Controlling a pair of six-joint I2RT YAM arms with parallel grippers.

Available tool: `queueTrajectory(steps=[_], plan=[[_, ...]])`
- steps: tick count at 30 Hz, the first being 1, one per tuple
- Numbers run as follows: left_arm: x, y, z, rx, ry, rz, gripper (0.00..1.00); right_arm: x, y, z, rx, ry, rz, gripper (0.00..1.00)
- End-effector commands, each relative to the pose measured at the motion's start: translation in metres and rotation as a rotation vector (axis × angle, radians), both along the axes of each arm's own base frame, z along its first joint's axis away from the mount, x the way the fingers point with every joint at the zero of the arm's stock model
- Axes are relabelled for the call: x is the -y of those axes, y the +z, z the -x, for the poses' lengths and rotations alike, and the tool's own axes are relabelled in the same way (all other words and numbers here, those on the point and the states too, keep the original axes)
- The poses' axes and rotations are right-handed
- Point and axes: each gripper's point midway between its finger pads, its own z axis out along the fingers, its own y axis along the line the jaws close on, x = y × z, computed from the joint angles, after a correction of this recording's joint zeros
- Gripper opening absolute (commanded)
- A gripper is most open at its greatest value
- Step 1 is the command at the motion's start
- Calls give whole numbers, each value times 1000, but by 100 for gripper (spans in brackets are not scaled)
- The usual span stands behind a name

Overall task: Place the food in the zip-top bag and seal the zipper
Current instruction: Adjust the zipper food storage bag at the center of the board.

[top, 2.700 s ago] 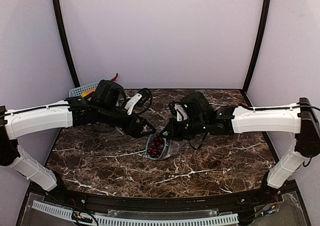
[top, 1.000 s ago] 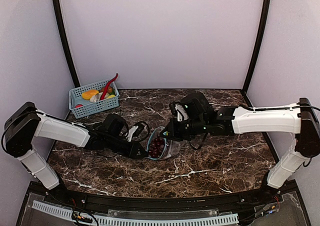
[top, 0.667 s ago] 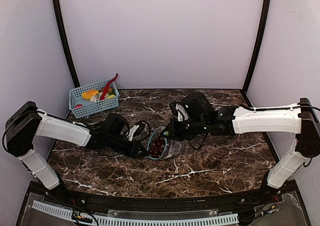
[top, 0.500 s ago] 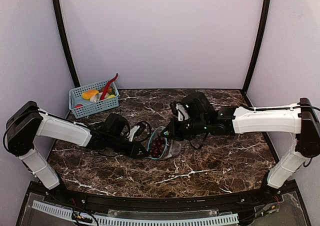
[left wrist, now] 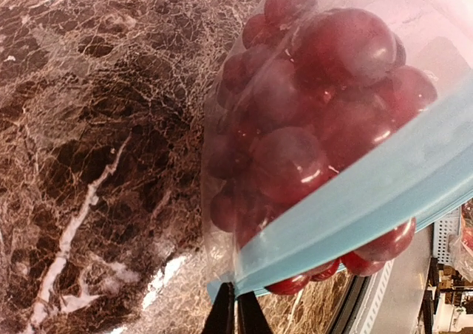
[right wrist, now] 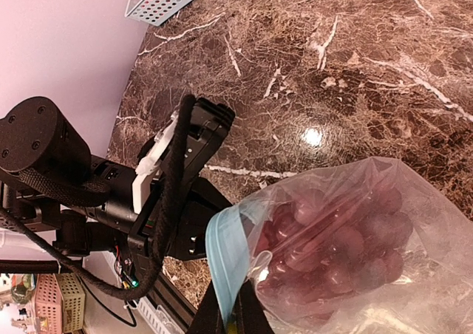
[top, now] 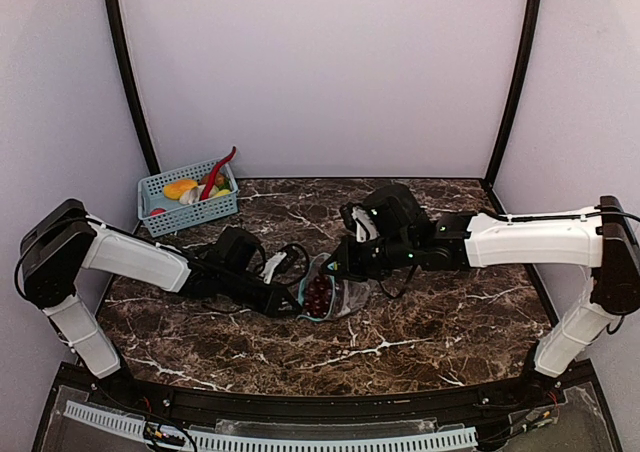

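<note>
The zip-top bag (top: 345, 294) lies on the dark marble table (top: 430, 337) between the two arms. Inside it is the dark purple grape bunch (top: 317, 294), packed against the clear plastic just behind the mouth edge. The left gripper (top: 292, 300) reaches the bag from the side of the left arm's base. In the left wrist view its jaws are pinched tight together on the lower end of the zipper (left wrist: 369, 208), at the bag's corner, with no gap between the fingers (left wrist: 225, 315). There the light teal strip runs slantwise across the bunch (left wrist: 310, 120), and a few grapes show on the near side of it as well as behind it. Whether the strip is pressed shut along its length cannot be told. The right gripper (top: 338, 269) meets the bag at its opposite side, the one toward the right arm's base. In the right wrist view its jaws (right wrist: 229, 315) are likewise clamped narrow on the teal strip (right wrist: 222, 256), which curls up from between them while the bag (right wrist: 384, 201) bulges beyond with the grapes (right wrist: 332, 245) inside. The same view shows the left arm's black wrist and cabling (right wrist: 170, 179) just beside the bag's mouth. Well apart from the bag, at the table's back left corner, stands a blue mesh basket (top: 150, 210). It holds a yellow piece (top: 180, 187) and a red curved piece (top: 222, 167) that sticks up over its rim.
</note>
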Motion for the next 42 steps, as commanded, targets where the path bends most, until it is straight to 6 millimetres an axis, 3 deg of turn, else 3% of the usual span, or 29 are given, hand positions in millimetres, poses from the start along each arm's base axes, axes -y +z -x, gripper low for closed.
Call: queueTrajectory(steps=[1,9,17,21,23,40,42], plan=[[11,15,2,38,-48,62,1,3,16,-7,34,-20,-43,5],[2,31,10,52,-69,46,1,15,18,-13,43,-48,-39,5],[-3,103,25,86,-133,87,1,42,31,-28,124,-109,80,5],[-1,135,34,68,-161,142,1,56,23,-33,105,-128,148,6],[-1,141,37,58,-167,148,1,65,16,-39,92,-162,179,6],[-11,123,35,5,-143,24,1,68,11,-37,77,-157,184,5],[-11,128,33,17,-141,23,9,68,12,-37,79,-155,183,5]])
